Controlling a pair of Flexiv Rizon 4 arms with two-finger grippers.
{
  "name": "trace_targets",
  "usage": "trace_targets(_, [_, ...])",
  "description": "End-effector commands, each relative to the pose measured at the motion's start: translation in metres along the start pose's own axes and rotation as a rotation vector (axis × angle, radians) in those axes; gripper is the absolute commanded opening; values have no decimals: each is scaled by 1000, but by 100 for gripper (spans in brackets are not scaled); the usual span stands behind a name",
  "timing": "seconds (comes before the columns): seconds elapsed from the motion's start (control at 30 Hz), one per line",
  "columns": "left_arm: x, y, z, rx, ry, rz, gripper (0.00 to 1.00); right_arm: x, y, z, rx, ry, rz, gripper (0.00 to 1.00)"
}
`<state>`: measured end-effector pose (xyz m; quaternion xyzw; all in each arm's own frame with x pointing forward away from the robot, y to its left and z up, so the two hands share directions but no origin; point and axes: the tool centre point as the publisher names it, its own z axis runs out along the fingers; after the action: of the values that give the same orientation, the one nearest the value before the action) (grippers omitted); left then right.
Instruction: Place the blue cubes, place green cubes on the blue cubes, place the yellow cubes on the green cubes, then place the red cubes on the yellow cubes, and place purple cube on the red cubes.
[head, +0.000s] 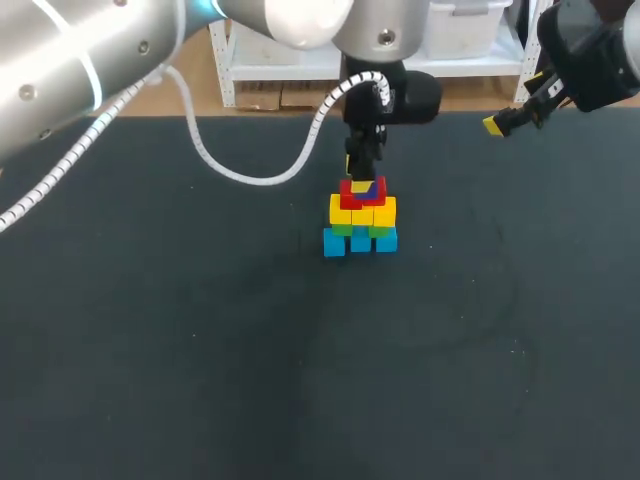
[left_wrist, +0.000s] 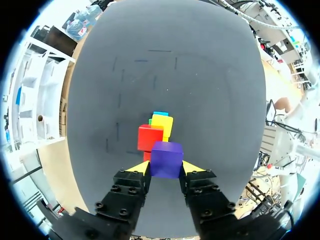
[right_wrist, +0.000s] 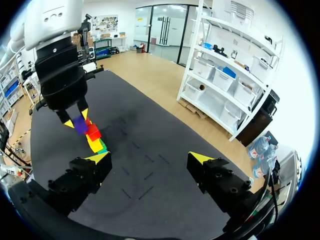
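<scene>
Head view: the tower is nearly done. Blue cubes (head: 360, 241) sit on the table (head: 200, 350), with green cubes (head: 358, 229) on them, then yellow cubes (head: 362, 212), then red cubes (head: 352, 194). The purple cube (head: 376, 187) is at the top, above the red layer. The left gripper (head: 362, 172) comes straight down onto it. I'd say only seating and release of the purple are left. The right gripper (head: 500, 123) is parked well apart at the far right edge of the table.

Left wrist view: the left gripper (left_wrist: 166, 169) is clamped on the purple cube (left_wrist: 166, 157), with a yellow tip touching each side. The red cubes (left_wrist: 150, 137) are right ahead of it and beneath, then the yellow cubes (left_wrist: 162, 125). Slivers of the green cubes (left_wrist: 150, 121) and blue cubes (left_wrist: 160, 113) show past those. I can't tell from here whether the purple is resting on the red or a hair above it.

Right wrist view: the right gripper (right_wrist: 150, 159) has its fingers spread wide with nothing between them. Ahead of it, the left gripper (right_wrist: 76, 119) holds the purple cube (right_wrist: 80, 125) over the red cubes (right_wrist: 93, 132) and yellow cubes (right_wrist: 95, 144).

Containers: none on the table. The tower itself is the only thing carrying a load.
</scene>
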<state>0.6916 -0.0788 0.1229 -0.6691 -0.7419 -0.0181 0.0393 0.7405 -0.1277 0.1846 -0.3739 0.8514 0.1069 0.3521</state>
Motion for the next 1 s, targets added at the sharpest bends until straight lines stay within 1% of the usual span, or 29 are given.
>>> trace_targets(0.03, [0, -3, 1, -5, -3, -1, 37, 0, 1, 0, 2, 0, 0, 100])
trace_targets(0.07, [0, -3, 1, -7, -2, -4, 38, 0, 1, 0, 2, 0, 0, 100])
trace_targets(0.17, [1, -4, -1, -16, -4, -11, 34, 0, 1, 0, 2, 0, 0, 100])
trace_targets(0.23, [2, -4, -2, -22, -3, -17, 23, 0, 1, 0, 2, 0, 0, 100])
trace_targets(0.3, [2, -4, -3, -27, -5, -21, 18, 0, 1, 0, 2, 0, 0, 100])
trace_targets(0.33, [3, -4, -3, -36, -2, -26, 10, 0, 1, 0, 2, 0, 0, 100])
trace_targets(0.37, [3, -4, -3, -36, -2, -26, 5, 0, 1, 0, 2, 0, 0, 100])
trace_targets(0.63, [9, 5, -3, -53, 9, -45, 8, 0, 1, 0, 2, 0, 0, 100])
trace_targets(0.73, [11, 9, -1, -54, 7, -48, 11, 0, 1, 0, 2, 0, 0, 100])
trace_targets(1.0, [8, 12, -2, -56, -2, -39, 16, 0, 1, 0, 2, 0, 0, 100])
